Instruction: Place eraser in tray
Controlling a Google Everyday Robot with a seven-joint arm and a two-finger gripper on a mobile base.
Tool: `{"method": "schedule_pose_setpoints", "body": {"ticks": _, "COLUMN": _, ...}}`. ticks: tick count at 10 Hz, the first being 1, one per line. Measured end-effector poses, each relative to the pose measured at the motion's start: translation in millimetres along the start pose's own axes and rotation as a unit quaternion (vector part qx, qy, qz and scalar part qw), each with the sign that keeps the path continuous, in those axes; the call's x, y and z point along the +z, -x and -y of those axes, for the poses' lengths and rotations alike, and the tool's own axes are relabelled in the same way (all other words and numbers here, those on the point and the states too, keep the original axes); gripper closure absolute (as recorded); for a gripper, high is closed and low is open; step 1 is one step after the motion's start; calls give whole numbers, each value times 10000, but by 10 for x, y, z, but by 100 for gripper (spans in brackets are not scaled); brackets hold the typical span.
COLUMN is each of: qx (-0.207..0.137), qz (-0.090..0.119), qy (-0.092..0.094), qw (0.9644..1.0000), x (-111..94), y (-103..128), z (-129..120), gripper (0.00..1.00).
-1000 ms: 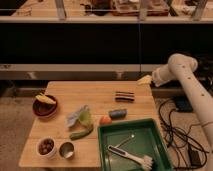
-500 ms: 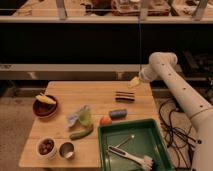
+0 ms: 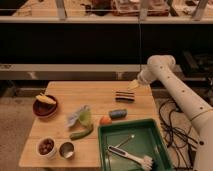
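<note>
The eraser (image 3: 125,96), a small dark striped block, lies on the wooden table (image 3: 95,95) near its far right edge. The green tray (image 3: 137,145) stands at the table's front right and holds a white-handled brush (image 3: 131,156). My gripper (image 3: 133,85) hangs at the end of the white arm (image 3: 172,87), just above and to the right of the eraser, apart from it.
A blue oblong piece (image 3: 118,114) and a small orange ball (image 3: 105,120) lie between eraser and tray. A dark red bowl (image 3: 45,106) stands at the left. A crumpled bag (image 3: 80,117), a green item (image 3: 81,133), a white cup (image 3: 46,146) and a metal cup (image 3: 66,149) stand at front left.
The arm has swung left over the table's far right corner, bringing the gripper from beyond the table edge to just beside the eraser. The objects have not moved.
</note>
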Motion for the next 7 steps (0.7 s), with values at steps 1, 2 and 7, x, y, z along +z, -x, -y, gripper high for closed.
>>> {"method": "schedule_pose_setpoints", "body": {"ticks": 1, "qx": -239, "qz": 15, "qy": 2, "qw": 9997, "x": 126, "y": 44, "z": 84, "gripper": 20}}
{"method": "schedule_pose_setpoints", "body": {"ticks": 2, "qx": -537, "qz": 44, "qy": -22, "qw": 9985, "x": 222, "y": 104, "z": 148, "gripper": 20}}
{"method": "schedule_pose_setpoints", "body": {"ticks": 7, "qx": -1614, "qz": 272, "qy": -220, "qw": 9863, "x": 546, "y": 45, "z": 408, "gripper": 20}}
